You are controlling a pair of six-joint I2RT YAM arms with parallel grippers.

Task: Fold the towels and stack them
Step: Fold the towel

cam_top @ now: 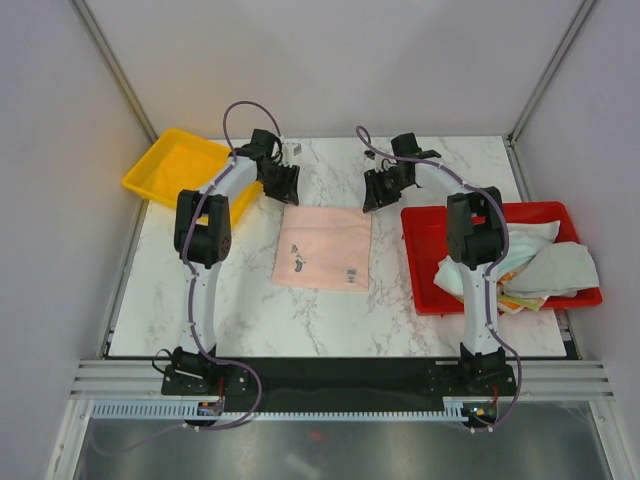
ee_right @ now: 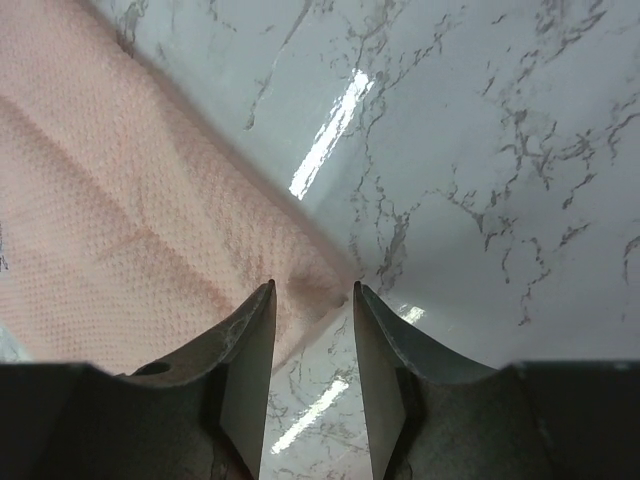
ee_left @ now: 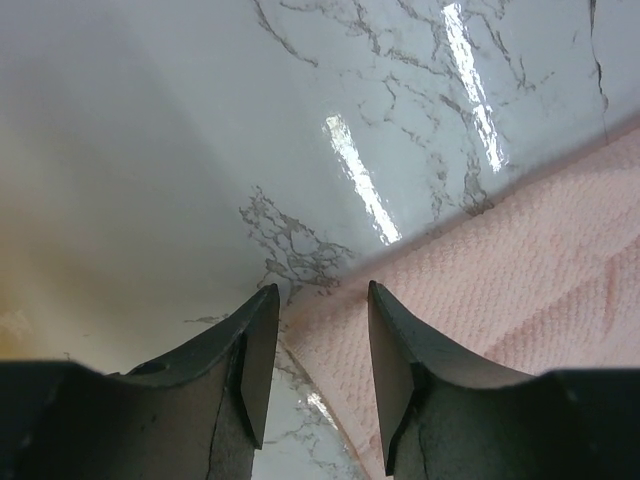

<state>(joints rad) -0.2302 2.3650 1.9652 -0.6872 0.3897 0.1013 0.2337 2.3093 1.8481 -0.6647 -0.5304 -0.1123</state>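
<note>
- The pale pink towel point(cam_top: 325, 250) lies flat in the middle of the tabletop point(cam_top: 240, 300); the other towels point(cam_top: 560, 262) sit heaped in the red tray point(cam_top: 422, 262).
- The left gripper point(ee_left: 322, 290) and right gripper point(ee_right: 313, 288) each hang at a far corner, jaws parted and holding nothing.
- Best next move, as I judge it: pinch both corners at once (cloth only), then draw them evenly toward the near edge.

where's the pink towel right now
Top view: the pink towel lies flat mid-table, between the yellow tray at left and the red tray at right.
</note>
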